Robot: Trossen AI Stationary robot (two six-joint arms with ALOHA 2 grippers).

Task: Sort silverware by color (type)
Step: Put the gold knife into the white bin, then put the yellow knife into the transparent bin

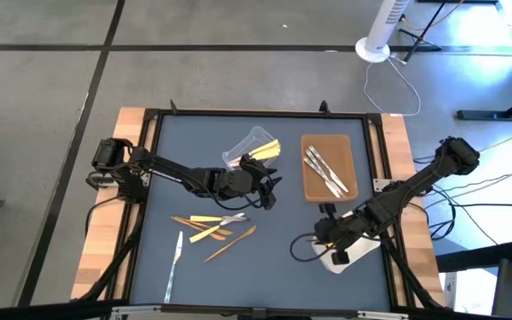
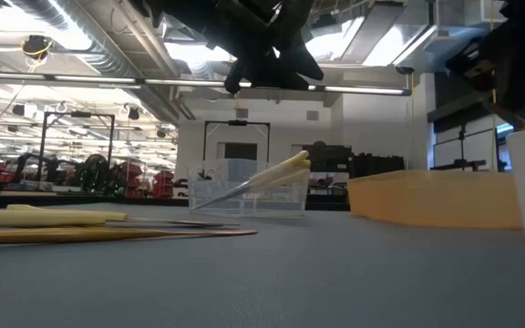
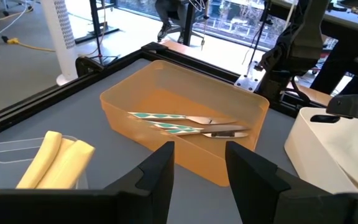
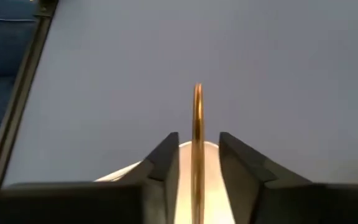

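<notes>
Loose silverware (image 1: 212, 227) lies flat on the blue mat at the near left: pale yellow, orange-brown and one silver piece (image 1: 174, 265). Pale yellow utensils (image 1: 265, 149) lean on the rim of a clear tub (image 1: 245, 153). Silver utensils (image 3: 191, 122) lie in the brown tray (image 1: 329, 167). My left gripper (image 3: 197, 168) hovers open and empty between tub and brown tray. My right gripper (image 4: 197, 162) is open over the white tray (image 1: 349, 258). An orange-brown utensil (image 4: 197, 118) shows edge-on between its fingers, with a gap on either side.
The mat is framed by a black rail (image 1: 149, 178) with wooden boards outside it. The middle and near right of the mat hold nothing but the white tray. A white fan base (image 1: 373, 49) stands on the floor beyond the table.
</notes>
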